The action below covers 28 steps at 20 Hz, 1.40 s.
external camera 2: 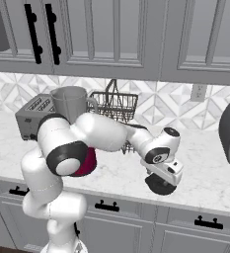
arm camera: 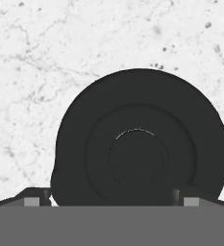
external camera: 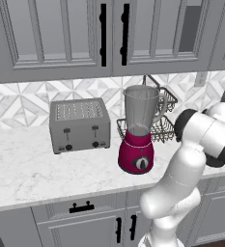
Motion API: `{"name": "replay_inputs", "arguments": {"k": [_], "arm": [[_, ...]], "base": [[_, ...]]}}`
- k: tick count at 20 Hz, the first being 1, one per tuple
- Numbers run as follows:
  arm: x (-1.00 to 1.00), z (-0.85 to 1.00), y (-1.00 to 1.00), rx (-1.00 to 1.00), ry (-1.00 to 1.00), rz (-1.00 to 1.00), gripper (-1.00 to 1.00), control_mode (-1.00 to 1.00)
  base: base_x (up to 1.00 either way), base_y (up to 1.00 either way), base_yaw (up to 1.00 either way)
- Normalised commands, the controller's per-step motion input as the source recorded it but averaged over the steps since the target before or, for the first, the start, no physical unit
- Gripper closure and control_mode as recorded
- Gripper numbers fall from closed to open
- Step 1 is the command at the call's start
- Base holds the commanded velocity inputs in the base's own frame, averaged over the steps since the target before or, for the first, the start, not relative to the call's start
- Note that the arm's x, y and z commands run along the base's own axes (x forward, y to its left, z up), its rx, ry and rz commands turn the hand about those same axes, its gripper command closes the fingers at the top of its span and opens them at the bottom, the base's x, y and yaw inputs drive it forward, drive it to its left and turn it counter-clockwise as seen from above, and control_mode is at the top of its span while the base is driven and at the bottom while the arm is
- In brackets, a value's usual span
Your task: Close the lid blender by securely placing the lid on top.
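A white marble counter (external camera: 27,169) runs under grey wall cabinets, with a silver toaster (external camera: 79,125) and a wire basket (external camera 2: 114,106) against the patterned backsplash. The blender (external camera: 139,130) stands upright between them, its clear jar open at the top on the magenta base. The lid (arm camera: 140,141) lies flat on the counter well to the right of the blender, near the front edge, a dark round cap with stepped rings rising to a small centre knob. The gripper (external camera 2: 161,184) hangs directly over it, jaws spread wide and holding nothing, with a fingertip showing at either side of the lid in the hand view; whether the tips already touch the rim is hard to tell from that close angle. The lid looks like a light, rigid moulded piece, unlikely to bend or break, though its smooth domed surface could slip under a shallow pinch. The surest hold is probably on the raised centre knob, keeping it level so it seats squarely on the jar mouth.
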Motion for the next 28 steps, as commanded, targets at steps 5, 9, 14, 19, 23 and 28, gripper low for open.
{"name": "replay_inputs", "arguments": {"k": [5, 9, 14, 19, 23, 28], "arm": [[0.01, -0.43, 0.0, 0.0, 0.0, 0.01, -1.0, -1.0], [0.1, -0.29, 0.0, 0.0, 0.0, 0.02, -1.0, -1.0], [0.26, -0.24, 0.0, 0.0, 0.0, 0.04, -1.0, -1.0], [0.38, -0.38, 0.01, 0.0, 0.0, 0.04, -1.0, -1.0], [0.32, -0.57, 0.12, 0.0, 0.0, 0.04, 1.0, -1.0], [0.28, -0.5, 0.0, 0.02, 0.0, 0.06, 1.0, -1.0]], "base": [[0.0, 0.0, 0.0], [0.0, 0.0, 0.0], [0.0, 0.0, 0.0], [0.0, 0.0, 0.0], [0.0, 0.0, 0.0], [0.0, 0.0, 0.0]]}}
